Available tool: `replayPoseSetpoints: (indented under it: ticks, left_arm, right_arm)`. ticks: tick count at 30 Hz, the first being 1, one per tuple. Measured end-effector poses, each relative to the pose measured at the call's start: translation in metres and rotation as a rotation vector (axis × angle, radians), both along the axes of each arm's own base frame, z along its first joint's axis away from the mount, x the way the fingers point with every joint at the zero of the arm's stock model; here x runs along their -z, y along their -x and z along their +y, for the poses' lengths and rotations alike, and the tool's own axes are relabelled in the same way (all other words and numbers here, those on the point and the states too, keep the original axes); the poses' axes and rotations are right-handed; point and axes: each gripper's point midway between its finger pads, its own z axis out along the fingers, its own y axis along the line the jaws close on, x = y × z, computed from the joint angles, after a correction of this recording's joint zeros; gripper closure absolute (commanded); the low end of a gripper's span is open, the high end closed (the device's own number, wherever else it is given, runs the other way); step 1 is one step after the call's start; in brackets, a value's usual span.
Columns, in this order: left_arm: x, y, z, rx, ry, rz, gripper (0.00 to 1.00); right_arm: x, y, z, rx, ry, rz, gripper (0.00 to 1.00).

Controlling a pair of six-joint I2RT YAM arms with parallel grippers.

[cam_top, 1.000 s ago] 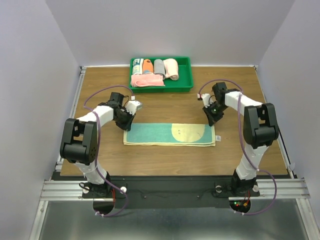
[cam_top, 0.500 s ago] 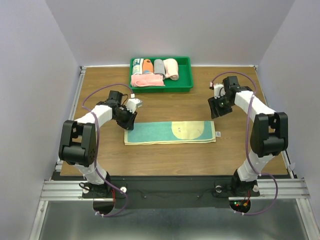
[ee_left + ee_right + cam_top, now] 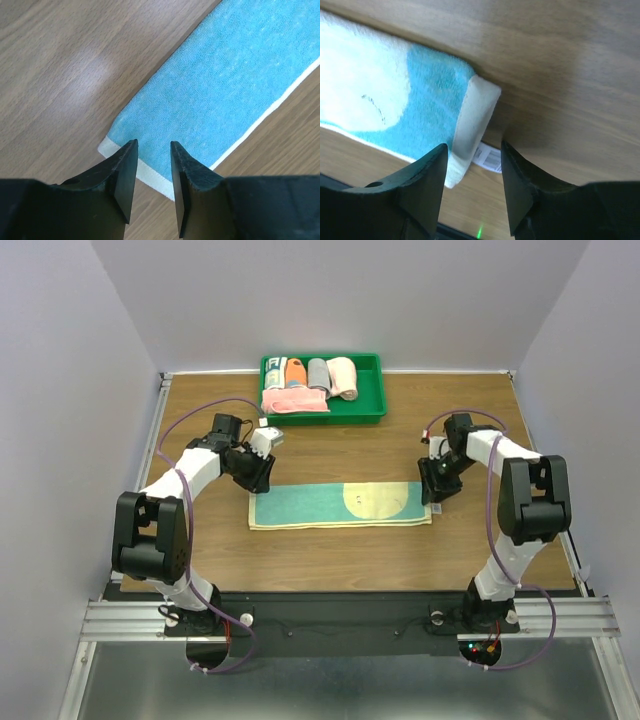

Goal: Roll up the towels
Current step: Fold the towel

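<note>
The teal towel [image 3: 310, 508] lies flat and lengthwise on the table, with pale yellow edges and a pale yellow half-disc [image 3: 380, 501] near its right end. My left gripper [image 3: 262, 476] hovers over the towel's left end [image 3: 150, 165], open, with nothing between its fingers [image 3: 122, 175]. My right gripper [image 3: 437, 490] stands open over the towel's right end [image 3: 475, 112], whose pale hem is slightly lifted above a white label [image 3: 488, 158]. A rolled pale peach towel [image 3: 343, 377] lies in the tray.
A green tray [image 3: 372, 410] at the back centre holds several rolled cloths and a loose pink one [image 3: 295, 402]. White walls close in the table on three sides. Bare wood [image 3: 340, 455] lies between tray and towel.
Both grippers have opened. The right one swung back toward the rear, then returned to the towel's right end. The left one shifted slightly back at the left end.
</note>
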Motion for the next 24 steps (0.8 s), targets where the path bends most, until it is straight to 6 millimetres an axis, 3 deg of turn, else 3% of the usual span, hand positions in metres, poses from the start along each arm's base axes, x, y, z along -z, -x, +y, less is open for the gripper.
replayPoseSetpoints:
  ticks: [5, 12, 20, 24]
  left_arm:
    - [-0.005, -0.003, -0.001, -0.001, 0.007, -0.006, 0.56]
    - [-0.006, -0.004, -0.002, -0.001, 0.009, -0.009, 0.56]
    - [-0.006, -0.004, -0.002, -0.004, 0.009, -0.008, 0.53]
    - [-0.006, -0.004, -0.002, -0.004, 0.01, -0.008, 0.48]
  right_arm:
    - [0.003, 0.003, 0.006, 0.011, -0.036, 0.023, 0.64]
    - [0.004, 0.006, 0.019, 0.009, -0.111, 0.05, 0.99]
    - [-0.004, 0.004, 0.022, 0.007, -0.128, 0.045, 1.0]
    - [-0.026, -0.004, 0.023, 0.004, -0.135, -0.003, 0.99]
